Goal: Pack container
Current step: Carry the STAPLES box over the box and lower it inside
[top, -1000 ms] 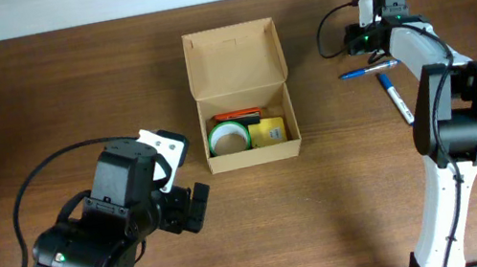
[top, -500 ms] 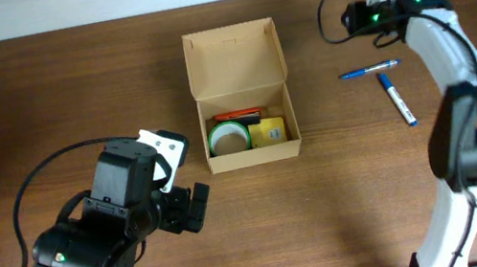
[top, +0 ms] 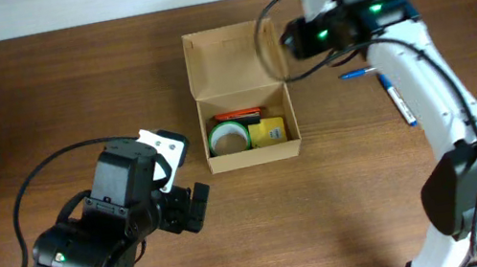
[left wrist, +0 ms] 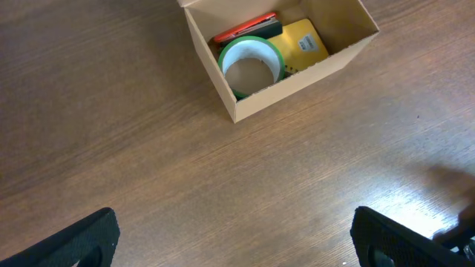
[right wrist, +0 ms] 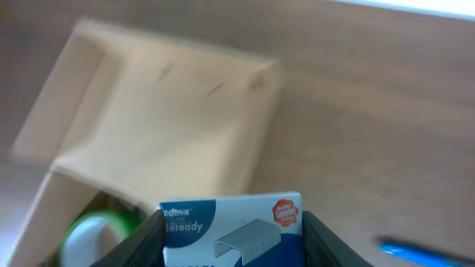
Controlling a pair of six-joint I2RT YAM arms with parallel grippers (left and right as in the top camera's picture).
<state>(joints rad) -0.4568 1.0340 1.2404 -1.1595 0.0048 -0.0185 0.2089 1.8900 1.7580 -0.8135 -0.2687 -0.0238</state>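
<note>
Overhead, upper centre: container [top: 233, 57] on the worktop [top: 67, 94], lid flap open, already packed with green tape roll [top: 228, 136], yellow pack [top: 270, 132] and red item [top: 237, 113]. Upper right: right gripper [right wrist: 232, 248], fingers clamped on a staples box [right wrist: 232, 219] beside the lid, likely next in; blue pens [top: 397, 99] yet to be packed. Lower left: left gripper [top: 188, 207], fingers wide, empty.

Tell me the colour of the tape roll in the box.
The tape roll is green, clearest in the left wrist view.

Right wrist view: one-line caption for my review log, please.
Right gripper holds a blue-and-white staple box near the open cardboard container, green tape roll inside.
</note>
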